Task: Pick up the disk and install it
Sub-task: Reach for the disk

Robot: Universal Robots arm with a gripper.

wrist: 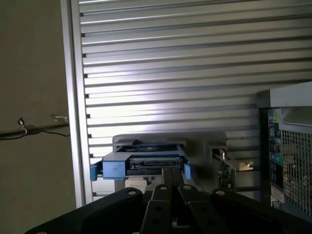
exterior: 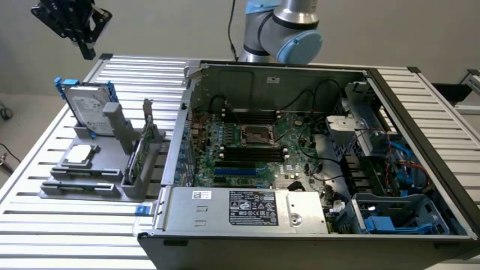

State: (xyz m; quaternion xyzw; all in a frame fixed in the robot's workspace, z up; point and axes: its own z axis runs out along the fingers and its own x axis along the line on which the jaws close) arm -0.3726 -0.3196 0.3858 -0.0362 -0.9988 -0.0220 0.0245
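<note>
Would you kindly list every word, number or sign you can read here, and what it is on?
Nothing is legible.
White label on the silver-grey disk in its blue frame: too small.
Labels on the grey metal power supply box: too small.
White sticker on the black computer case's back wall: too small.

Gripper (wrist: pixel 173 171) clear of the disk (wrist: pixel 141 163), which sits edge-on in grey holder (wrist: pixel 204 144) on slatted table (wrist: pixel 195 73), green card (wrist: pixel 225 178) and PC case (wrist: pixel 287 146) alongside.

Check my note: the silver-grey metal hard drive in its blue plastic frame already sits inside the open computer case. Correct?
No: the exterior view shows the silver-grey hard drive upright in a grey rack on the slatted table, outside the open computer case.
</note>
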